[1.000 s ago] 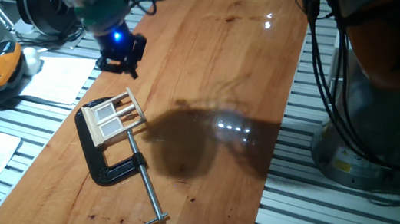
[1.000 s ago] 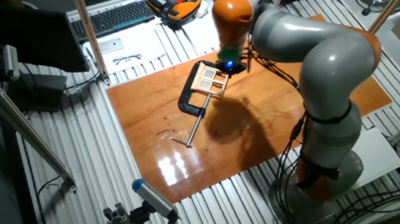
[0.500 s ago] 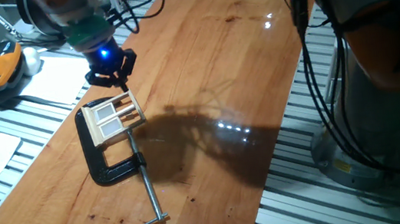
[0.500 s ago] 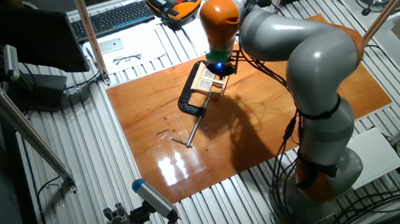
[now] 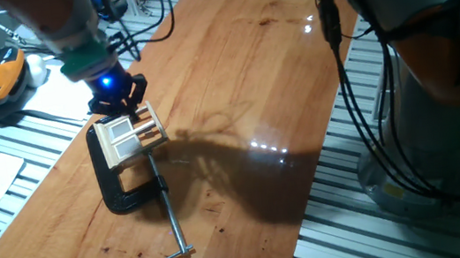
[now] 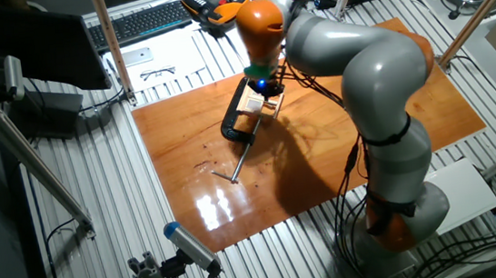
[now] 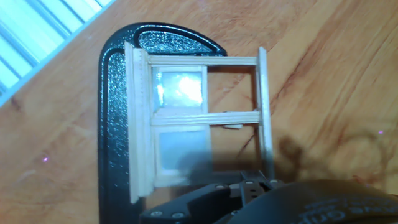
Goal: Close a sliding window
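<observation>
Your sliding window (image 5: 130,134) lies on the wooden bench (image 5: 233,84), held in the black C-clamp (image 5: 127,189), whose long screw (image 5: 171,221) runs toward 5 o'clock in one fixed view. The gripper (image 5: 116,95) hangs just over the window's far edge, at about 12 o'clock from it, with a blue light glowing on the hand. In the other fixed view you see the gripper (image 6: 262,89) over the window (image 6: 258,104) near the bench's keyboard-side edge. In the hand view the window (image 7: 186,121) shows its two pale panes pushed to the 9 o'clock side, with bare wood visible through the 3 o'clock half of the frame. The jaws stand closed on nothing; the dark hand body shows at 6 o'clock.
</observation>
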### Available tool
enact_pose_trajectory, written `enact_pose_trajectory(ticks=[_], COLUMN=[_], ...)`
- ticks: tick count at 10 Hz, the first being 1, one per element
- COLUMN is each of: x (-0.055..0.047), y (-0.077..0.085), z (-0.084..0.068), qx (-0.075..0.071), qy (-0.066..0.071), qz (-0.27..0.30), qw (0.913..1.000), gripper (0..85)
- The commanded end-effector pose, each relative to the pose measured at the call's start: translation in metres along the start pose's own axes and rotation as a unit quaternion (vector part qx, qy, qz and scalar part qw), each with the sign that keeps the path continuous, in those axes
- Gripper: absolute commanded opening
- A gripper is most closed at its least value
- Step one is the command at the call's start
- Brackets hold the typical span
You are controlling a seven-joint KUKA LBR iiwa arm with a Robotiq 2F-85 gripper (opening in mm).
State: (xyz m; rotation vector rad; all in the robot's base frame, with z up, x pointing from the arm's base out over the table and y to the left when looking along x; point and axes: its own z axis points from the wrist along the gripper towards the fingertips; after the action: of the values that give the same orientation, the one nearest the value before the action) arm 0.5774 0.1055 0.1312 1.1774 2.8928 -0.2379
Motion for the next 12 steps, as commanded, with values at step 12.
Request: enact_pose_trajectory(ticks=[12], x=[0.000], y=[0.009], z=[0.027], qx=[0.010], qy=[0.004], qz=[0.013], qw=[0.9999], gripper=[0.0])
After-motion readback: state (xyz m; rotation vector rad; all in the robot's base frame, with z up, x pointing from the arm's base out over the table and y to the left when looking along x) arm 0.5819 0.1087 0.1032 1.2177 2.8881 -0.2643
